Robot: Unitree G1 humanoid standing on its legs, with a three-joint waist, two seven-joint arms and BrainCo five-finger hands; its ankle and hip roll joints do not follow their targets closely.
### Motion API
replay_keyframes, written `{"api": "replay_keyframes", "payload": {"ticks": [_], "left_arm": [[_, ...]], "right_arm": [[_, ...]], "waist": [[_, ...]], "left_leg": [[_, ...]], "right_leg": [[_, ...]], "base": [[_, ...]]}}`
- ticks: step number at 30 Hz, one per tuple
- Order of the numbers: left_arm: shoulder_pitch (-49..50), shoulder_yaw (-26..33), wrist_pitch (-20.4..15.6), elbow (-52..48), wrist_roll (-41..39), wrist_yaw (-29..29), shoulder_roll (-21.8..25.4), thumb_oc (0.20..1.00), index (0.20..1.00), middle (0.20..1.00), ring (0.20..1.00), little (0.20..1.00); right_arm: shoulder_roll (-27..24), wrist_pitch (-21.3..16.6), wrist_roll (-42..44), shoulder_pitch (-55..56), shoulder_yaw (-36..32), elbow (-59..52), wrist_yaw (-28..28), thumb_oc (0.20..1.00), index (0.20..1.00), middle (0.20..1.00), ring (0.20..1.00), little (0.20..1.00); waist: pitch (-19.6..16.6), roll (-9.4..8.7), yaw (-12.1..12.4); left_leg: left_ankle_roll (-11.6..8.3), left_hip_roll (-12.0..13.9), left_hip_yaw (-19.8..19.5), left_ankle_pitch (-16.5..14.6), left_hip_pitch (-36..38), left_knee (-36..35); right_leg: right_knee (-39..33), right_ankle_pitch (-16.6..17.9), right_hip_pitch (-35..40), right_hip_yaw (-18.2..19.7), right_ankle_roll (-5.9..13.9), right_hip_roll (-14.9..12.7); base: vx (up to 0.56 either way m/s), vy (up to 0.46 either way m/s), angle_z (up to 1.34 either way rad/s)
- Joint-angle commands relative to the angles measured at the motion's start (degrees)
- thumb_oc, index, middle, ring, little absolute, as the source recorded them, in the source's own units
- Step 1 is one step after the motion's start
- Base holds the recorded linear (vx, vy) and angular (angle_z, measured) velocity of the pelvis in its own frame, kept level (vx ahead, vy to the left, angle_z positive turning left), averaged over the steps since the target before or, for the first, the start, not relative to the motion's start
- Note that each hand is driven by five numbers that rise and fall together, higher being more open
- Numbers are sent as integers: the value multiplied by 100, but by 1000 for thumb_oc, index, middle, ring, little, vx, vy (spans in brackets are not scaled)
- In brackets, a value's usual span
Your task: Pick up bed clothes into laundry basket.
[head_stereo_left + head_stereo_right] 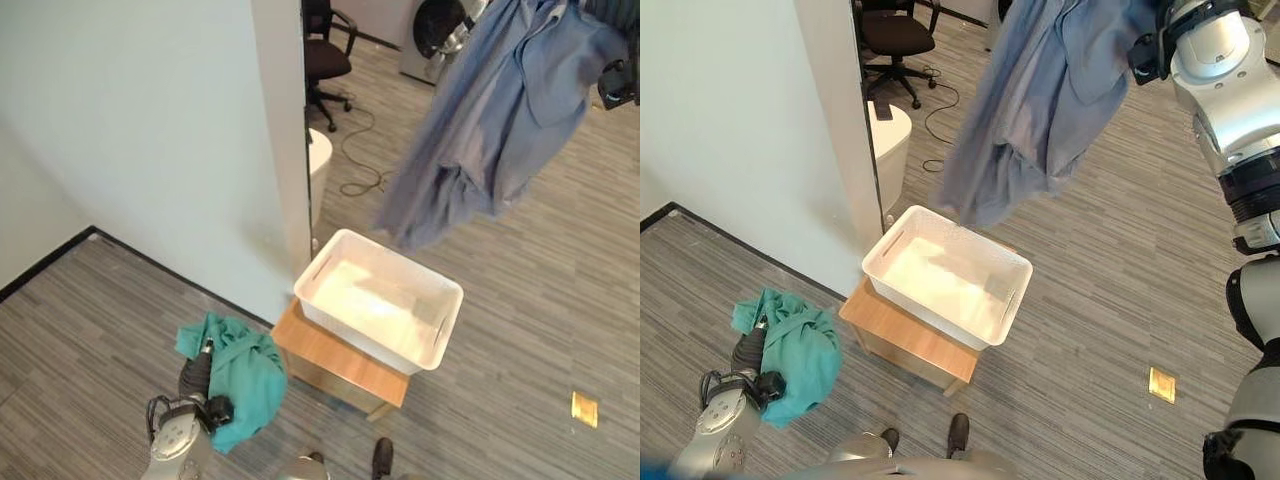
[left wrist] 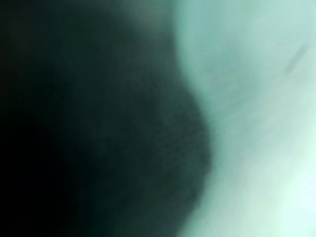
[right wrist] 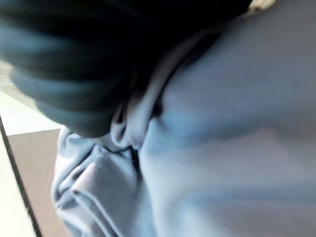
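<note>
The right arm hoists the blue-grey garment [image 1: 1040, 100] high at one o'clock so its trailing hem clears the rim and hangs just above the white laundry basket [image 1: 440, 345], which sits on a low wooden stand [image 1: 330, 360] by the wall; the right hand is clenched in the cloth. Down at seven o'clock the left hand [image 1: 192, 378] holds a crumpled teal garment [image 1: 245, 375], its fingers likewise closed. The blue piece drapes long, limp and creased, the teal one bunched.
</note>
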Motion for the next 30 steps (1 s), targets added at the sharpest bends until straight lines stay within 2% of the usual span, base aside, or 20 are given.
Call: {"api": "replay_keyframes", "payload": {"ticks": [1,5,11,15,20,25,30], "left_arm": [[-6,17,-329,-225,-227,-68,465,200,200,200,200,200],[-14,21,-327,-201,-238,-50,448,200,200,200,200,200],[-139,81,-302,-98,-156,-26,397,200,200,200,200,200],[-157,138,-238,-125,-70,-124,294,200,200,200,200,200],[-120,197,-194,-120,1,-219,313,200,200,200,200,200],[-45,224,-173,-171,9,-272,339,200,200,200,200,200],[-41,153,-192,-217,-26,-284,413,200,200,200,200,200]], "right_arm": [[-570,-290,-87,-509,72,8,-83,200,200,200,200,200],[-553,-267,-122,-438,166,-131,29,200,200,200,200,200],[-156,-87,-312,878,-297,-1107,533,200,200,200,200,200],[76,132,-359,2194,-707,-2046,1142,200,200,200,200,200],[13,383,-308,3009,-955,-2571,1630,200,200,200,200,200],[54,557,-510,3689,-1204,-2438,1796,200,200,200,200,200],[247,589,-1003,3652,-976,-1743,1762,200,200,200,200,200]], "waist": [[-359,-9,7],[-321,4,-10],[-201,-7,49],[-103,-43,132],[-58,-89,183],[-5,-85,214],[50,-48,296]], "left_leg": [[-1,-54,-5,447,-255,-323],[3,-59,24,445,-253,-323],[30,-80,-2,483,-301,-323],[52,-97,-65,520,-373,-323],[52,-115,-98,542,-442,-323],[57,-130,-122,547,-483,-323],[71,-158,-147,554,-507,-323]], "right_leg": [[134,-535,288,-74,354,-190],[147,-529,262,-56,359,-195],[186,-531,208,-66,347,-216],[160,-529,170,-108,353,-221],[147,-529,128,-128,363,-234],[139,-518,111,-146,378,-258],[126,-488,83,-140,383,-268]], "base": [[-4,21,-4],[-6,13,-3],[0,0,0],[-5,-1,3],[-7,0,4],[0,0,0],[0,0,0]]}}
